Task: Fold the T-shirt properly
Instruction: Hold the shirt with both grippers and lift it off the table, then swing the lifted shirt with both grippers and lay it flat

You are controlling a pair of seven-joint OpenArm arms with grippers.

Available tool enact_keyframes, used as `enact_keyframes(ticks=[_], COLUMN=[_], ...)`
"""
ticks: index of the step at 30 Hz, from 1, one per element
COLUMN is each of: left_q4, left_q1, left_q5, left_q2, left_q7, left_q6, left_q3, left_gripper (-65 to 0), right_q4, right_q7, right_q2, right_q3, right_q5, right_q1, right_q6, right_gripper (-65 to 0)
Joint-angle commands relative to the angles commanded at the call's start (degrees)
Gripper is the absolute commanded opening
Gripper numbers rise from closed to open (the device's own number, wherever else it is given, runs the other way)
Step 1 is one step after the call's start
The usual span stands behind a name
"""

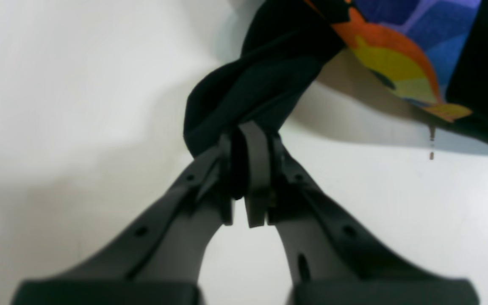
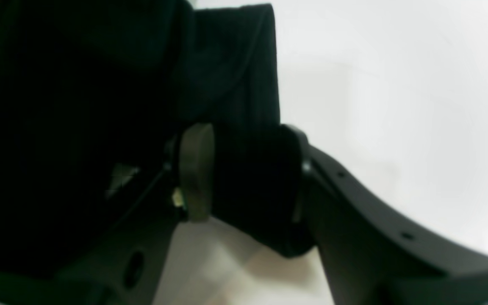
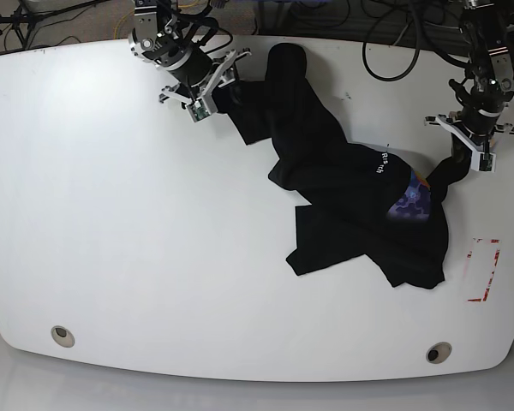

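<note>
The black T-shirt [image 3: 343,188] lies crumpled and stretched across the right half of the white table [image 3: 137,214], with a bit of its purple-blue graphic [image 3: 409,202] showing. My right gripper [image 3: 221,91] at the back left is open around one end of the cloth. In the right wrist view a thick black bunch of T-shirt [image 2: 79,106] fills the right gripper [image 2: 248,169]. My left gripper [image 3: 459,161] at the far right is shut on the other end. In the left wrist view the left gripper [image 1: 248,135] pinches a twisted fold of T-shirt [image 1: 269,63] lifted off the table, beside the orange-yellow face [image 1: 396,63].
A red tape outline [image 3: 484,270] marks the table near its right edge. Two round metal fittings [image 3: 62,336] [image 3: 438,352] sit near the front edge. Cables [image 3: 394,34] run along the floor behind the table's back edge.
</note>
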Motion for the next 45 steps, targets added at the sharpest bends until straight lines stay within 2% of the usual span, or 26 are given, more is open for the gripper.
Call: enact_keyframes(ticks=[6, 8, 11, 13, 15, 25, 35, 45], left_q4=[0.4, 0.4, 0.5, 0.5, 0.5, 2.6, 6.3, 9.4], left_q1=[0.0, 0.0, 0.0, 0.0, 0.0, 0.0, -1.5, -11.0], left_q5=[0.0, 0.0, 0.0, 0.0, 0.0, 0.0, 0.0, -0.2], left_q2=[0.0, 0.0, 0.0, 0.0, 0.0, 0.0, -0.1, -0.1], left_q7=[0.0, 0.0, 0.0, 0.0, 0.0, 0.0, 0.8, 10.8], left_q6=[0.0, 0.0, 0.0, 0.0, 0.0, 0.0, 0.0, 0.0], left_q3=[0.0, 0.0, 0.0, 0.0, 0.0, 0.0, 0.3, 0.6], left_gripper=[-62.1, -62.1, -62.1, -62.1, -62.1, -62.1, -62.1, -62.4], right_q4=[-2.0, -2.0, -1.7, -1.7, -1.7, 5.0, 12.4, 13.8], right_q7=[0.3, 0.3, 0.3, 0.3, 0.3, 0.1, -0.2, -4.1], right_q2=[0.0, 0.0, 0.0, 0.0, 0.0, 0.1, 0.6, 0.9], right_q3=[0.0, 0.0, 0.0, 0.1, 0.1, 0.5, 7.2, 16.9], right_q5=[0.0, 0.0, -0.1, -0.1, -0.1, -0.2, -0.1, -0.1], right_q1=[-0.1, -0.4, -0.7, -0.7, -0.9, -2.6, -2.4, 5.5], right_q6=[0.09, 0.7, 2.81, 3.08, 3.16, 2.81, 2.81, 3.34], right_gripper=[-42.0, -43.0, -52.8, -60.6, -65.0, -65.0, -65.0, -65.0])
